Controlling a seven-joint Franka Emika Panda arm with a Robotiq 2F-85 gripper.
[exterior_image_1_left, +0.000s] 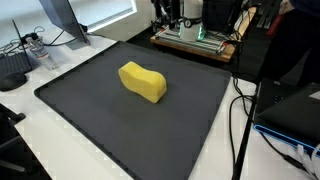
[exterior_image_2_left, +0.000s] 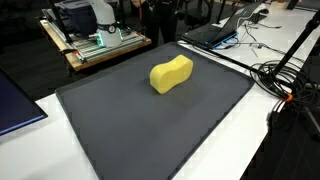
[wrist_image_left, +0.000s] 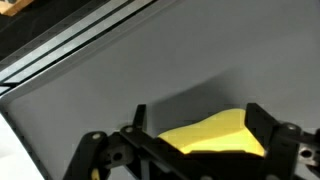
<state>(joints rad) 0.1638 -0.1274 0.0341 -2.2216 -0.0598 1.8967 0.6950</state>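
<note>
1. Jaws are wide apart and hold nothing; the yellow sponge (wrist_image_left: 215, 135) shows between them.
2. The sponge lies mid-mat (exterior_image_1_left: 90, 115), soft and curved. An off-centre squeeze could squirt it sideways.
3. Cables (exterior_image_2_left: 278, 78) by the mat's edge could snag the arm on a wide swing.

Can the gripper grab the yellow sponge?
Probably yes: in the wrist view the open gripper frames the yellow sponge, and nothing else lies on the dark mat around it.
</note>
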